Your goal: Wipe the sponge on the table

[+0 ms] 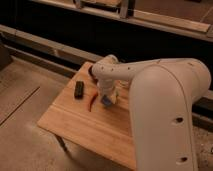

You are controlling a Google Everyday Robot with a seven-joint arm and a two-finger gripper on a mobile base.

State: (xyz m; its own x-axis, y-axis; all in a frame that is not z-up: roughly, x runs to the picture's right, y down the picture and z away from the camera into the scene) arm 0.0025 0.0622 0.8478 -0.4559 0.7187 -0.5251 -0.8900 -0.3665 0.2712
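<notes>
Although it is partly covered from above, the sponge (106, 101) is seen as a small blue-grey block lying on the bench (82, 126), a little right of the middle of the wooden top and towards its far half. The tool (107, 97) is set straight down on the sponge from above and appears to touch it; whether the tool is open, closed or gripping the sponge cannot be told. Just left of the sponge a thin red chili-shaped thing (91, 102) is laid on the planks, slanting from far right to near left, close to the sponge but apart from it. Further left, a black rectangular block (79, 89) is placed flat, well clear of the sponge. At the far edge, a dark rounded thing (92, 73) is mostly hidden behind the wrist. The near half of the light-brown top is crossed by plank lines, and one thin metal leg (61, 143) is seen under its near left corner. The white arm (165, 100) is bent in from the near right, filling much of the right side. A speckled floor (22, 102) is spread to the left, and a dark wall with pale rails (50, 47) is set behind.
</notes>
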